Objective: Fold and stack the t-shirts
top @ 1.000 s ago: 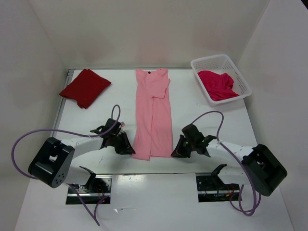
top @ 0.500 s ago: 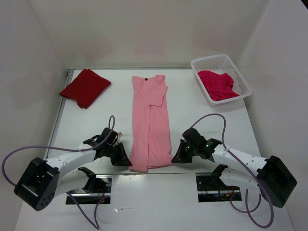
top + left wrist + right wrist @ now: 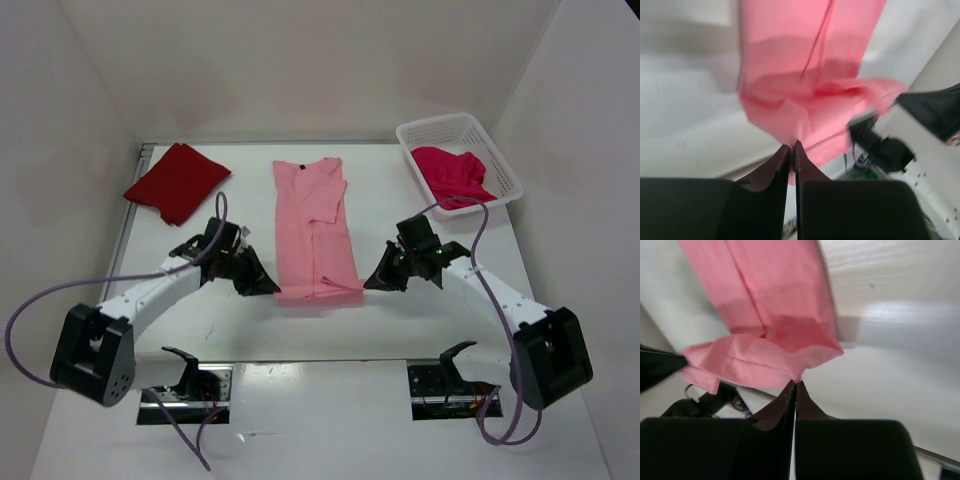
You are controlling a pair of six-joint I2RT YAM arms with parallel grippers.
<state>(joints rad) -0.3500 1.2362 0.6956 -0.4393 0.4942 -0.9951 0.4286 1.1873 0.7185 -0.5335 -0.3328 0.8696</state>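
Hands of both arms are pinched on the near hem of the light pink t-shirt, one at each corner. The left hand has its fingers drawn almost together on the left corner, with a thin fold of cloth caught between the tips; its wrist view shows the pink fabric bunching straight ahead of the tips. The right hand is clamped tight on the right corner, its fingers meeting on the stitched edge. Between the two hands the hem sags in a loose roll, lying over the part of the shirt that stretches flat on the tabletop away from both hands, collar at the far end. The dark red t-shirt lies folded well beyond the left hand, out to its left. The magenta t-shirt sits crumpled in the white lattice basket, well beyond the right hand and out to its right.
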